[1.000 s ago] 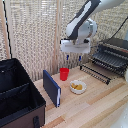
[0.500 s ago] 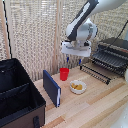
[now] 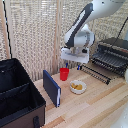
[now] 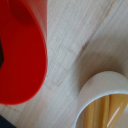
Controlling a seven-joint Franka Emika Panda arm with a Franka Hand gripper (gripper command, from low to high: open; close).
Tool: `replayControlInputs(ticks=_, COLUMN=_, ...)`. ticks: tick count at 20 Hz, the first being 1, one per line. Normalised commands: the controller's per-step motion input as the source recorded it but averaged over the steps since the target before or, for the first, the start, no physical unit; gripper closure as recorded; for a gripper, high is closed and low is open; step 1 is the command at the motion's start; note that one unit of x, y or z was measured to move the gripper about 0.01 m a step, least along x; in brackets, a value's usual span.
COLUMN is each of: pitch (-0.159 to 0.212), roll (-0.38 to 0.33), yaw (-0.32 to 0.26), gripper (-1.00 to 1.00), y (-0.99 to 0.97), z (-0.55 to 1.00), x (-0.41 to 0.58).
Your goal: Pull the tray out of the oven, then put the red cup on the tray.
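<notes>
End effector [image 3: 65, 66] over red cup [image 3: 64, 74], jaws wide open; centre on rim, descend straight, grip firmly, clear the bowl [image 3: 77, 87] before tray [image 3: 109, 61].

A pale bowl [image 3: 77, 87] holding yellow food [image 3: 76, 86] sits on the light wooden table [image 3: 95, 107], just below the gripper and slightly toward the exterior view's right of it; in the wrist view its white rim [image 4: 102, 85] and yellow contents [image 4: 107, 112] lie very close. A dark blue flat book-like object [image 3: 51, 88] stands upright on the table, below the gripper and toward the exterior view's left. A big black case [image 3: 17, 97] sits open farther that way, well apart. A woven bamboo blind [image 3: 37, 35] hangs behind the gripper.
</notes>
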Motion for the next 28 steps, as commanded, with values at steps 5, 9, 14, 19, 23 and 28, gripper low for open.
replayControlInputs(ticks=5, pitch=0.011, roll=0.045, yaw=-0.081, gripper=-1.00, y=-0.13, z=-0.21, x=0.086)
replayControlInputs(ticks=9, pitch=-0.007, roll=-0.004, yaw=-0.010, gripper=-1.00, y=-0.27, z=-0.27, x=0.064)
replayControlInputs(ticks=14, pitch=0.018, roll=0.010, yaw=0.026, gripper=1.00, y=-0.14, z=-0.11, x=0.008)
replayControlInputs(ticks=19, pitch=-0.002, roll=0.000, yaw=0.015, gripper=1.00, y=-0.01, z=0.00, x=-0.011)
replayControlInputs(ticks=23, pitch=-0.049, roll=0.000, yaw=0.010, gripper=1.00, y=0.00, z=0.00, x=-0.068)
replayControlInputs(ticks=28, pitch=-0.033, roll=0.000, yaw=0.049, gripper=1.00, y=0.00, z=0.00, x=-0.054)
